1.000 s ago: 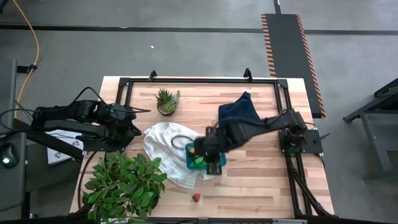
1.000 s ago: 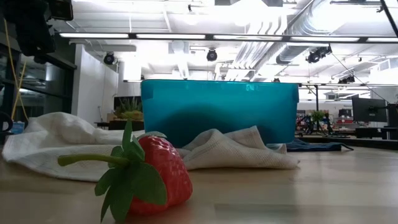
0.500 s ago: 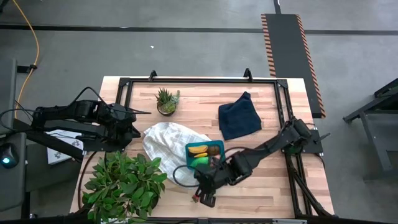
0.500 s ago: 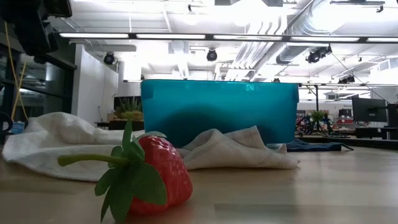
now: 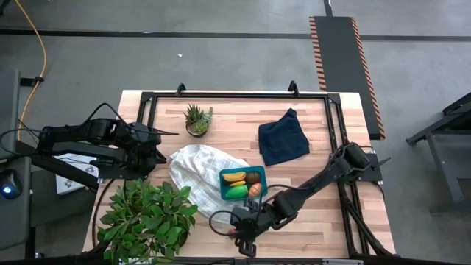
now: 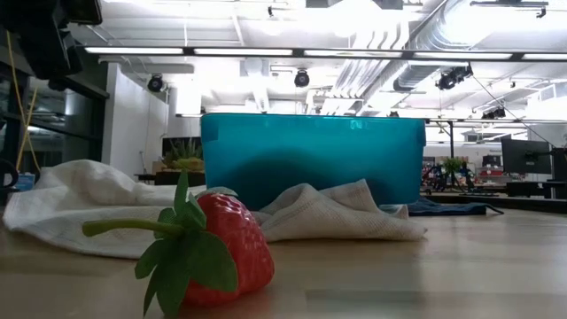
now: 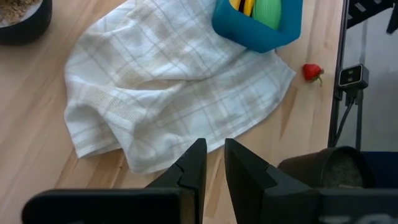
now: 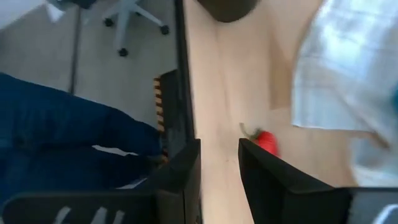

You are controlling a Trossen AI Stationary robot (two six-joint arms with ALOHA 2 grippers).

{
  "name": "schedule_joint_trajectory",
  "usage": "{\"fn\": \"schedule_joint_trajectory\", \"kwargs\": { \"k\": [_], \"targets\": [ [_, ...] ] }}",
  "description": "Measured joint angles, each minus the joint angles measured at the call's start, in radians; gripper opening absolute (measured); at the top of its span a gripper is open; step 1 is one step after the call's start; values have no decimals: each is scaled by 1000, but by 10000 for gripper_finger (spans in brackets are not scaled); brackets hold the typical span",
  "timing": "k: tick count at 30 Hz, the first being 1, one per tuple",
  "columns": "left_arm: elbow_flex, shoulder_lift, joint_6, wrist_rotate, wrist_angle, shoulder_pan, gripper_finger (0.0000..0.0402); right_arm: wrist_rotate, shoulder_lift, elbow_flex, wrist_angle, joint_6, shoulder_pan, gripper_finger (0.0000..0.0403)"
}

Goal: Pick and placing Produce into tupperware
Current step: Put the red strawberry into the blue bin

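red strawberry (image 8: 266, 142) lies on the desk (image 5: 309, 213) just ahead of the right hand (image 5: 241, 234), fingers apart and empty. teal box (image 5: 243, 183) holds banana and green fruit; left hand (image 7: 211, 163) shut, waiting.

White checked cloth (image 5: 197, 171), navy cloth (image 5: 282, 138), spiky succulent (image 5: 196, 118) — leafy plant (image 5: 147, 212) at the table's (image 5: 309, 213) corner

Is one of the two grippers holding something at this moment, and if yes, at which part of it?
Nothing is held. The right gripper is open and empty near the strawberry; the left gripper is shut on nothing beside the white cloth.
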Motion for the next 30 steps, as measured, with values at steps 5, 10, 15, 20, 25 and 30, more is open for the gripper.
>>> {"fn": "schedule_joint_trajectory", "kwargs": {
  "k": [5, 10, 15, 20, 25, 30],
  "targets": [
    [0, 0, -29, 0, 0, 0, 46, -28, 1, -81, 128, -26, -1, 99],
    [0, 0, -30, 0, 0, 0, 46, -19, -1, -79, 140, -100, -1, 99],
    [0, 0, -46, 0, 0, 0, 46, -23, -1, -79, 127, -147, -1, 99],
    [0, 0, -69, 1, 0, 0, 46, -22, -1, -66, 95, -171, -3, 99],
    [0, 0, -77, 25, 0, 0, 46, 1, -1, 6, 26, -222, -7, 99],
    [0, 0, -77, 26, 0, 0, 46, 61, 16, 100, -84, -256, -7, 99]
  ]
}}
